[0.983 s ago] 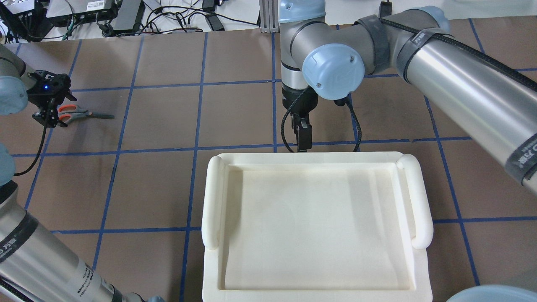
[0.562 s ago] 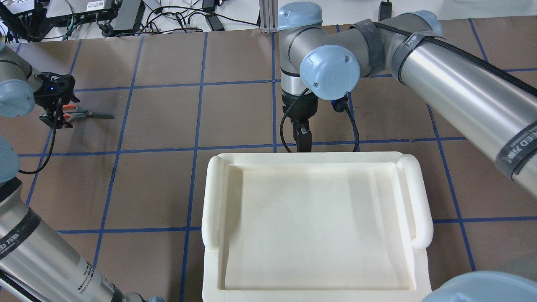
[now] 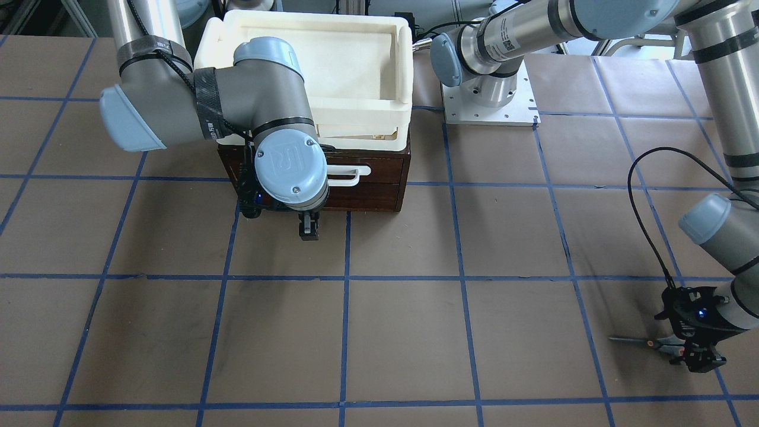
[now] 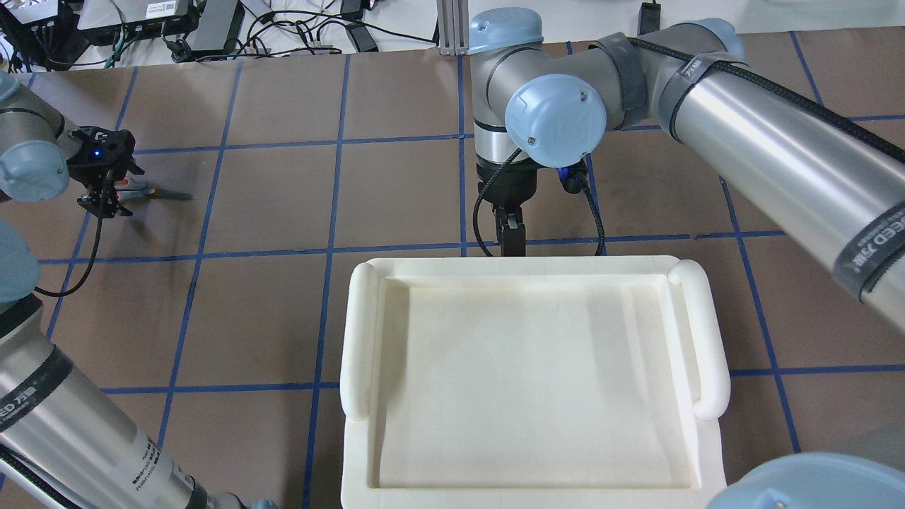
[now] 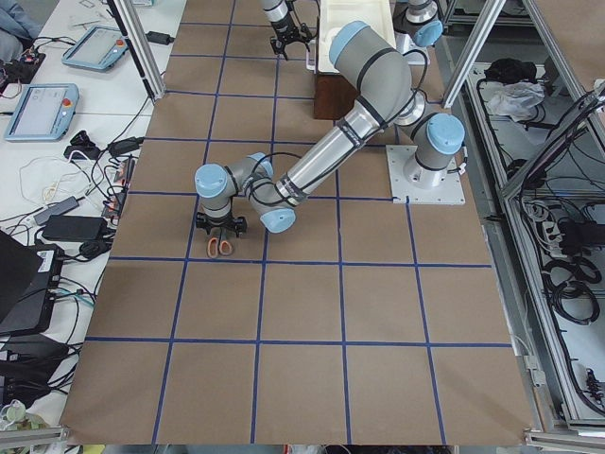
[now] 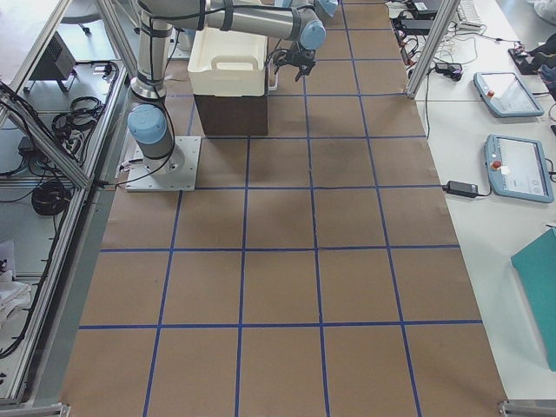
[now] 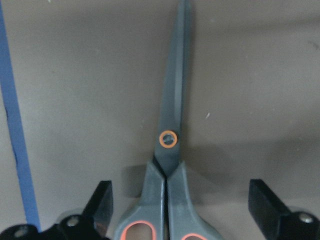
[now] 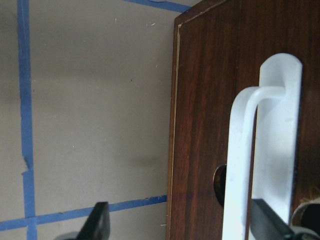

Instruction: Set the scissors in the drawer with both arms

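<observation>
The scissors (image 4: 161,194) lie flat on the brown table at the far left, blades pointing toward the middle. In the left wrist view the scissors (image 7: 172,135) lie between my fingers. My left gripper (image 4: 106,200) is open, low over the grey-and-orange handles and straddling them. It also shows in the front view (image 3: 697,354) over the handles. The dark brown drawer (image 3: 367,196) looks closed, with its white bar handle (image 3: 350,174). My right gripper (image 4: 510,237) is open at the drawer front (image 8: 205,100), with the handle (image 8: 245,150) beside its fingers.
A cream-white plastic tray (image 4: 360,332) sits on top of the drawer cabinet. The table is brown with a blue tape grid. The arms' base plate (image 3: 489,107) stands beside the cabinet. Cables and devices lie beyond the table's far edge (image 4: 212,28).
My left gripper has shifted over the scissors' handles and now covers them. My right gripper has edged closer to the drawer front.
</observation>
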Motion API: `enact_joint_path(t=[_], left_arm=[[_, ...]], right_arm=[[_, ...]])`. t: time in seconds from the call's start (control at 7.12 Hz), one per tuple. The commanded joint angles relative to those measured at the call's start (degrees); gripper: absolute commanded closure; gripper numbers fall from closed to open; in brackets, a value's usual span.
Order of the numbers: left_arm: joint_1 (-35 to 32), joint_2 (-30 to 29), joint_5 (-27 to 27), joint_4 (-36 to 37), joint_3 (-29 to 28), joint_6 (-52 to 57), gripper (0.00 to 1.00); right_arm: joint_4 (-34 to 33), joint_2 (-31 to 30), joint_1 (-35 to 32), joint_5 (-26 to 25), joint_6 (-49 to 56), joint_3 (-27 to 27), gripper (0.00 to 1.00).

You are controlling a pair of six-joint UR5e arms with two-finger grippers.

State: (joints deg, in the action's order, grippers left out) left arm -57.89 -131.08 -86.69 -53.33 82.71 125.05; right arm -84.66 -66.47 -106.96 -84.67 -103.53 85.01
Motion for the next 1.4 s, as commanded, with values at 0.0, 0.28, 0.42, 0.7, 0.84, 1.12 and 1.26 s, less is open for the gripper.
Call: enact_joint_path(t=[0.0, 0.28, 0.42, 0.7, 0.84, 1.12, 1.26], left_arm=[[0.1, -0.2, 0.2, 0.0, 0.0, 0.1, 0.17], [0.1, -0.2, 1.3, 0.0, -0.1, 0.5, 0.39], [0.1, -0.2, 1.3, -0.1, -0.1, 0.5, 0.56], [0.1, -0.1, 1.3, -0.1, 0.0, 1.6, 0.84], [0.1, 0.0, 1.4, -0.1, 0.0, 1.7, 0.87], [-0.1, 0.9, 1.4, -1.2, 0.0, 1.4, 1.00], [-1.4, 3.0, 1.9, -3.3, -0.1, 0.7, 1.00]], right_arm=[[1.7, 0.1, 0.0, 0.0, -0.5, 0.2, 0.00], [1.6, 1.2, 0.0, 0.1, -0.4, 0.2, 0.00], [1.4, 1.8, 0.0, 0.1, -0.4, 0.2, 0.00], [1.3, 2.4, 0.0, 0.1, -0.4, 0.2, 0.00], [1.3, 3.1, 0.0, 0.1, -0.4, 0.2, 0.00], [1.3, 3.6, 0.0, 0.2, -0.4, 0.2, 0.00], [1.3, 4.1, 0.0, 0.1, -0.3, 0.2, 0.00]])
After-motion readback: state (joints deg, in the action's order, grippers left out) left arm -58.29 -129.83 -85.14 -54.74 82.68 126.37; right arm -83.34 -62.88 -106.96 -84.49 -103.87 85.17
